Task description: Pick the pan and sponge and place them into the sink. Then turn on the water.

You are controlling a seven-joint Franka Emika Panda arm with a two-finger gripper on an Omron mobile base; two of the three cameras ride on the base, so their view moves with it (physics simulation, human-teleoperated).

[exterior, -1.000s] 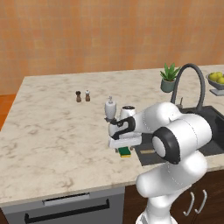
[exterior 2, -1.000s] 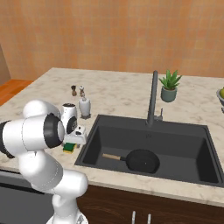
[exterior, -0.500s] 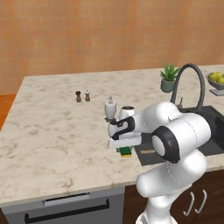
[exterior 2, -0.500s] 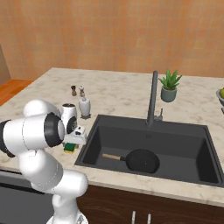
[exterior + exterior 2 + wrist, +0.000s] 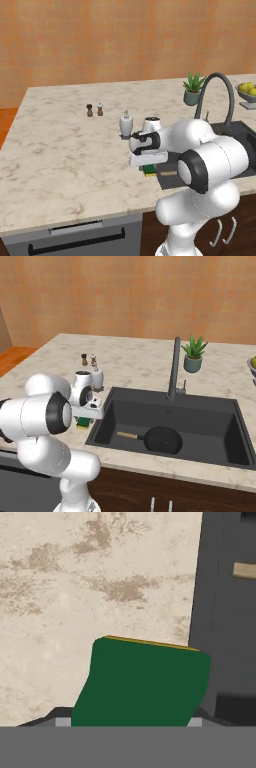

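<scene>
A marble tabletop [image 5: 135, 363] is stretching wide under an orange-brown wall, and the white robot arm [image 5: 200, 165] is bending low over its front edge. To the arm's right, the sink [image 5: 227, 443], a large dark grey basin, is sitting sunk into the tabletop, with its dark gooseneck faucet [image 5: 174, 368] rising at the back rim. The pan [image 5: 162, 439], black and round, is lying flat on the sink floor, its light wooden handle [image 5: 128, 435] pointing toward the robot's side of the basin; the handle's end is also showing at the upper right of the hand view [image 5: 245, 570].

A small potted plant [image 5: 192, 354] is standing on the tabletop behind the sink, and a bowl of yellow-green fruit [image 5: 248, 93] is sitting at the far right. A white soap dispenser [image 5: 125, 124] is standing just beyond the arm's wrist, with two small shakers [image 5: 94, 109] farther back and to the left.

The sponge [image 5: 142, 682], green on top with a yellow base, is held in the gripper just beside the sink's near-left rim. The gripper [image 5: 148, 165] is hanging directly over it, its fingers [image 5: 60, 714] coming down on either side of the sponge. The fingers are pressing on the sponge, gripping it.
</scene>
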